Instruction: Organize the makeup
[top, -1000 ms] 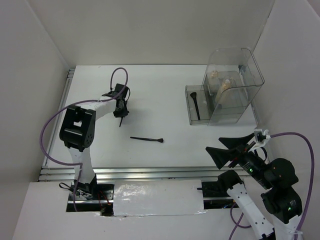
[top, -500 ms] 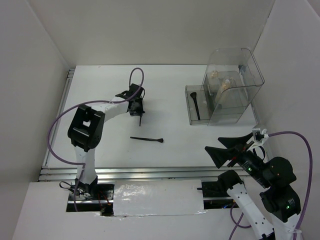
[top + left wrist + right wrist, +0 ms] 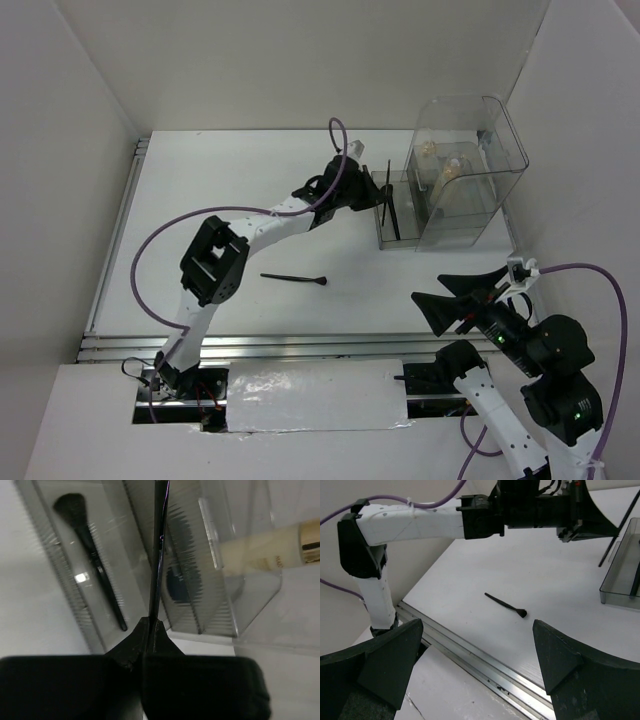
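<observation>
Left wrist: we are watching left claw (image 3: 150, 630) clamping pencil (image 3: 159, 555), shaft running lengthwise along tray (image 3: 55, 560) just ahead; right claw (image 3: 477, 625) gaping.

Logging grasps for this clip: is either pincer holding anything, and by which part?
Left pincer pinches a thin black pencil near the middle; right pincer open, empty.

Left pincer (image 3: 372, 191) holds a thin pencil (image 3: 388, 172) above the tray (image 3: 380, 236).

Clear ribbed plastic box (image 3: 200, 605), glossy black pencil (image 3: 159, 555)
</observation>
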